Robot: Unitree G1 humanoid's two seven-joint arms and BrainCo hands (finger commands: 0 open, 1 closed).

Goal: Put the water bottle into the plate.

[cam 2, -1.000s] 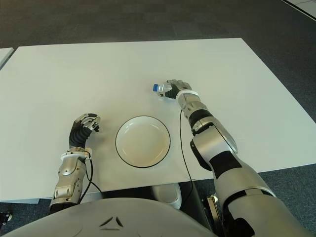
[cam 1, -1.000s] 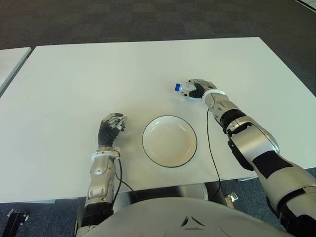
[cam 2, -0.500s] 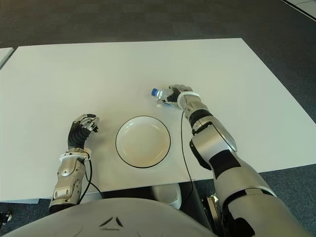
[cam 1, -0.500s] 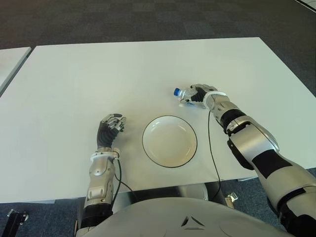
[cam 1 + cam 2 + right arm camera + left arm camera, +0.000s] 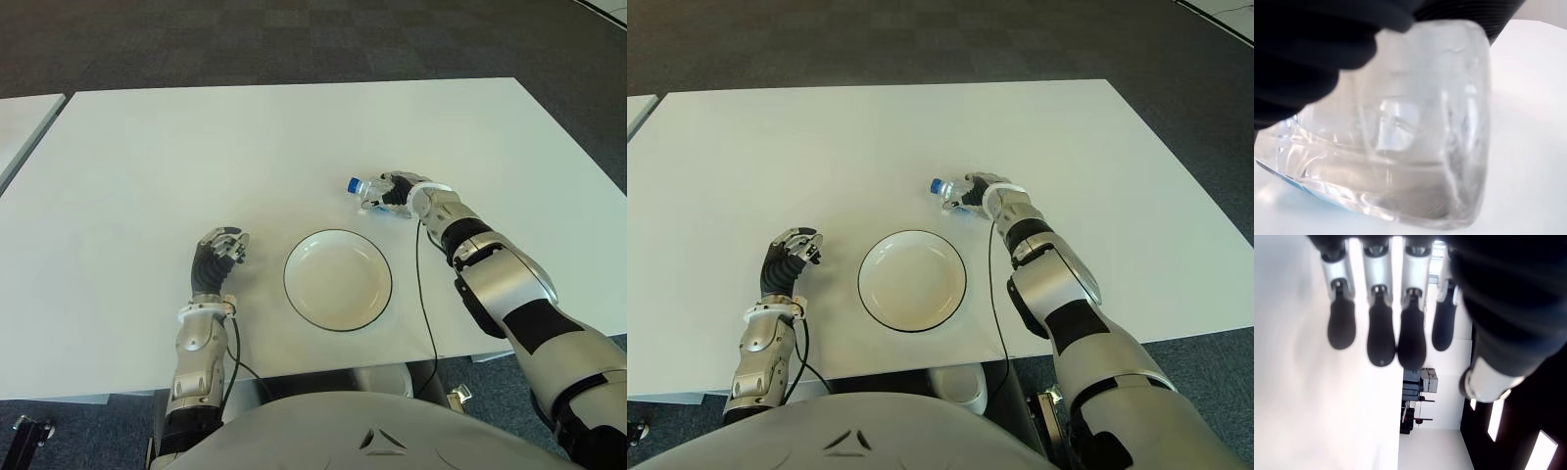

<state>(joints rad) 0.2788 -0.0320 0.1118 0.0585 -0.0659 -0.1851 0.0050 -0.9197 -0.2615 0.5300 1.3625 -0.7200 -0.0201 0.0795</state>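
The right hand (image 5: 400, 192) is open around the water bottle (image 5: 369, 191) — the bottle lies on its side, blue cap toward frame left, just above the plate (image 5: 338, 280) on the white tabletop (image 5: 196, 147). The left hand (image 5: 219, 251) shows left of the plate — fingers loosely curled, holding nothing.

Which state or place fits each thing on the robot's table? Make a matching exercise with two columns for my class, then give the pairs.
Column one:
1. water bottle
2. plate
3. left hand
4. right hand

Column two:
A. holds nothing, left of the plate
B. open around the bottle
C. lies sideways, blue cap pointing to the robot's left
D. bare, near the table's front edge

Pairs: 1-C, 2-D, 3-A, 4-B
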